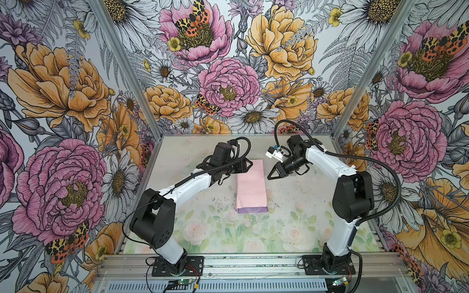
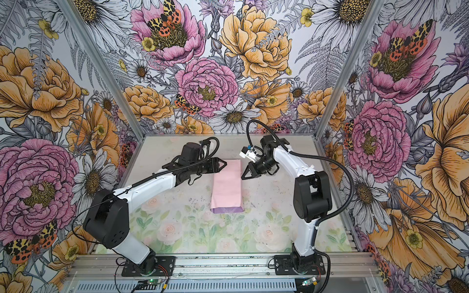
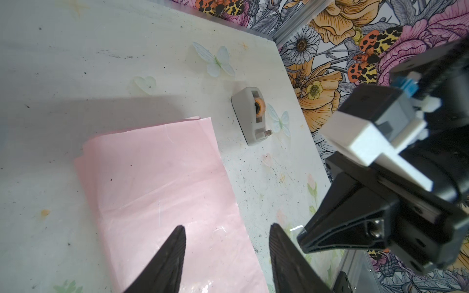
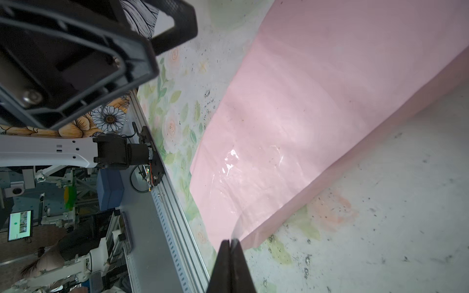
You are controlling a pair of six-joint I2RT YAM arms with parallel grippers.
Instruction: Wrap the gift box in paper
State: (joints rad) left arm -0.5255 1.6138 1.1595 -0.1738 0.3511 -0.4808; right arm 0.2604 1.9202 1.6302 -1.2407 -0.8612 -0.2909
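Observation:
The paper (image 1: 251,182) (image 2: 227,185) lies folded into a long pink strip in the middle of the table, with a lilac band (image 1: 252,210) across its near end. The gift box is hidden. My left gripper (image 1: 249,164) (image 3: 227,227) hovers open over the far part of the paper (image 3: 162,177), close to its edge, with nothing between its fingers. My right gripper (image 1: 269,176) (image 4: 230,241) is just off the paper's right edge, shut on a clear strip of tape (image 4: 236,228). The tape sticks out free from the tips.
A small grey tape dispenser (image 3: 251,115) stands on the table to the right of the paper's far end. Both arms reach in from the front rail (image 1: 253,263). Flowered walls close the table on three sides.

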